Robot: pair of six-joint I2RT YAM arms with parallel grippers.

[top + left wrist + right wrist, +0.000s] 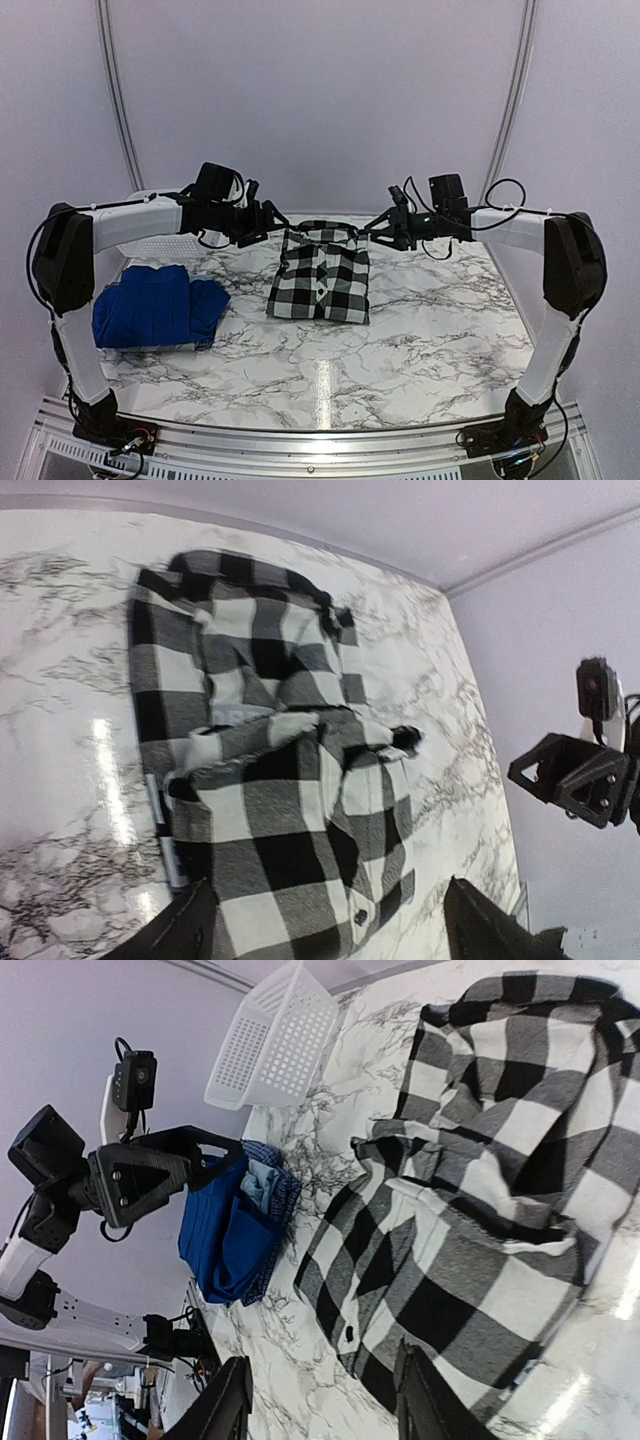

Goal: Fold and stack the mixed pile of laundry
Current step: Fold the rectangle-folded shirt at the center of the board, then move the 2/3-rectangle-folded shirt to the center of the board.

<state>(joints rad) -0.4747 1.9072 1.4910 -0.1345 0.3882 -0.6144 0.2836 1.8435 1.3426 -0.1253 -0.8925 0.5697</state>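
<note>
One flannel; marble tabletop; lilac walls

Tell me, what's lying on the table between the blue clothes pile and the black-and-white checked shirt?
Nothing: only bare marble table shows between the blue pile and the checked shirt, clearest in the top view; the right wrist view agrees.

No text, brand, number or sign can be read in any view. A pale patch by the collar of the buffalo-check flannel shirt may be a label, but nothing on it is legible
</note>
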